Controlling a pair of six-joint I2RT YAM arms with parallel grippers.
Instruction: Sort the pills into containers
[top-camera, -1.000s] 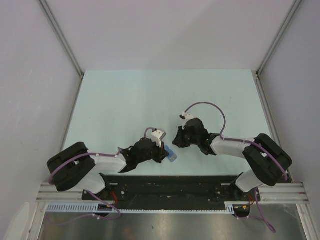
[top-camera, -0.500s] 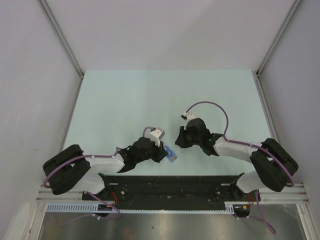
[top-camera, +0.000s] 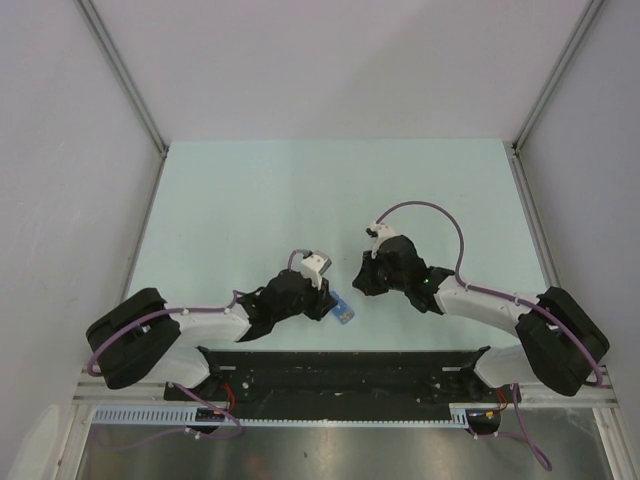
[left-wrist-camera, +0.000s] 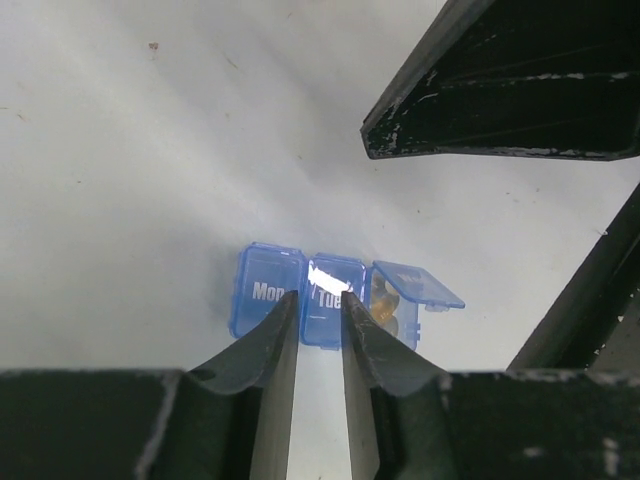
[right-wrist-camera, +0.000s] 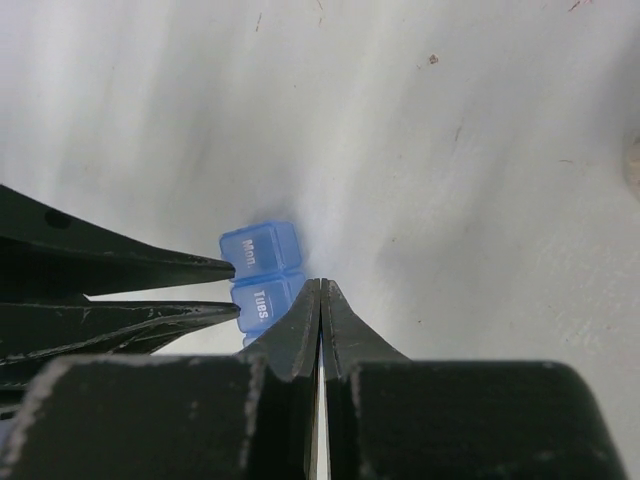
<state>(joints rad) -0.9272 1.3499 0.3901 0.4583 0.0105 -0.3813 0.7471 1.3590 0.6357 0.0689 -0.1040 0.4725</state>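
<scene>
The left gripper (left-wrist-camera: 318, 297), jaws slightly parted over the pill box (left-wrist-camera: 262, 290), should steady it while the closed right gripper (right-wrist-camera: 320, 286) squarely presses the 1 open lid (left-wrist-camera: 415, 283).

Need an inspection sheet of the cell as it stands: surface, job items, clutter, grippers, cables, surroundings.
Surface: pale green table top, a few small specks.
Job's things: blue pill box near the grippers; Mon and Tue lids shut, third lid up with yellowish pills inside.
Clutter: a brownish object, only partly in view.
Grippers: left gripper over the Tue compartment, jaws slightly apart; right gripper beside the box, jaws shut, holding nothing.
Cables: purple cable loops above the right wrist; another runs along the left arm.
Surroundings: grey walls; black base rail at the near edge.
</scene>
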